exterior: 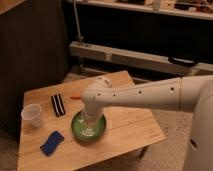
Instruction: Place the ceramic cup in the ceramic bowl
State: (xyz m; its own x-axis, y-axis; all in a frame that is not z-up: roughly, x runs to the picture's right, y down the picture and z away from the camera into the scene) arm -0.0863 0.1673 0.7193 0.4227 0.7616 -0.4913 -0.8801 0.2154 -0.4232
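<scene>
Small cup (31, 115) upright by the left edge of the counter (127, 126), well apart from the green bowl (75, 128). Gripper (90, 122) down over the bowl; cannot tell if open or shut. Probably light, hard, smooth, easy to break. Best to pinch gently across the rim.

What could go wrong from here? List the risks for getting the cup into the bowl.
1. The gripper sits low over the round shallow green ceramic bowl; lifting out carelessly might drag or tip it.
2. The small whitish tapered ceramic cup stands near the wooden table's left edge, apart from the bowl; a clumsy approach could push it off.
3. The black striped block and blue sponge lie roughly between bowl and cup and may get swept.
</scene>
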